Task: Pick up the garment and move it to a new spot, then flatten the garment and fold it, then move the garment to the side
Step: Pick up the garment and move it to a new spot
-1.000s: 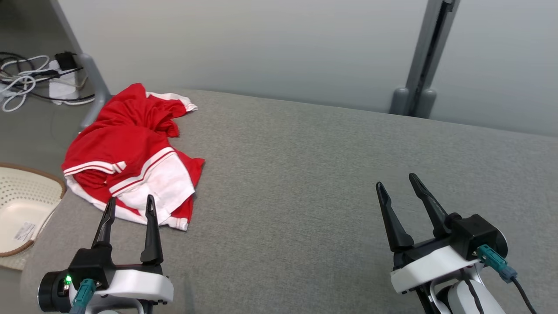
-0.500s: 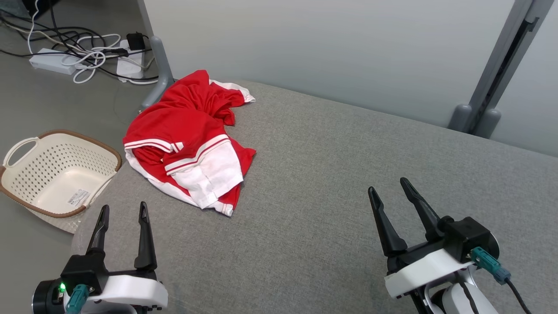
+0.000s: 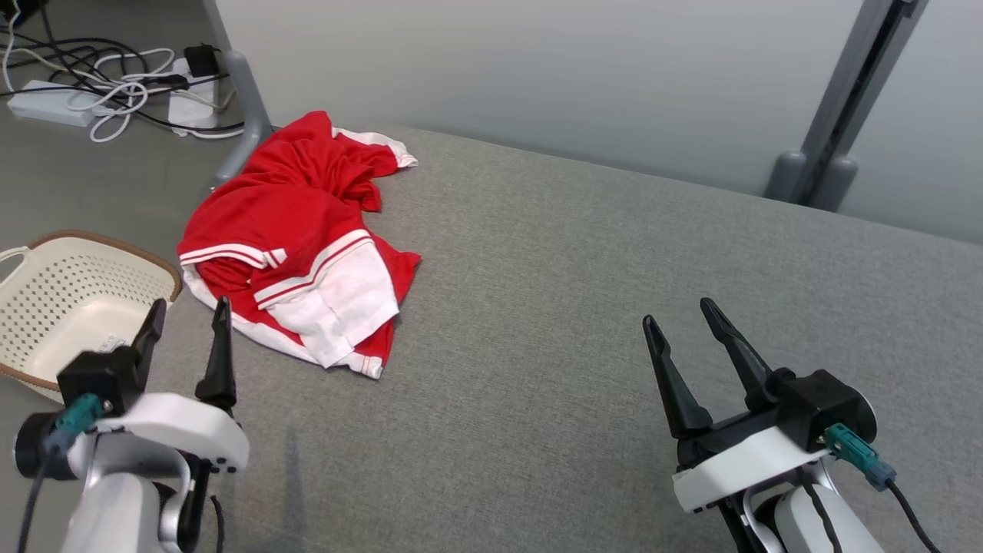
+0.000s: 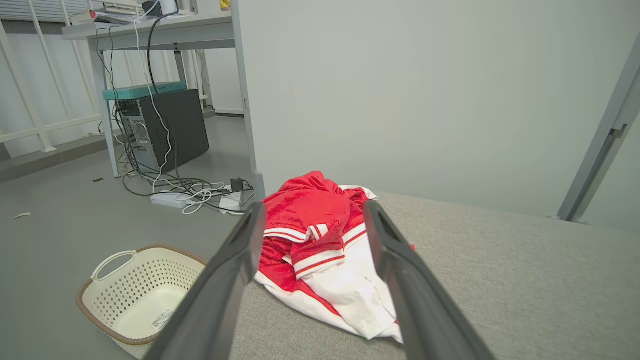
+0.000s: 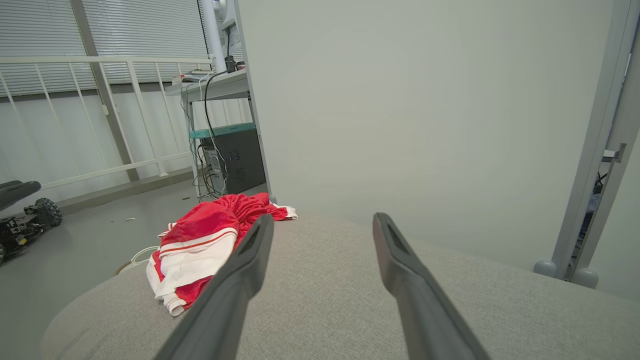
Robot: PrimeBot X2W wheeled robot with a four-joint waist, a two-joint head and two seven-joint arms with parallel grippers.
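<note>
Pale partition wall (image 3: 537, 69), grey floor (image 4: 60, 240), desk (image 4: 165, 32).

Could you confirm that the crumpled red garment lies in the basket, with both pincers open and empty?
Not quite: the head view shows the garment crumpled on the grey surface, beside the basket. The left pincer and right pincer are open and empty.

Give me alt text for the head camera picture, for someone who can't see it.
A crumpled red and white garment lies on the left of a grey table. The left gripper and right gripper hover open short of it, and a cream basket sits on the floor at left.
</note>
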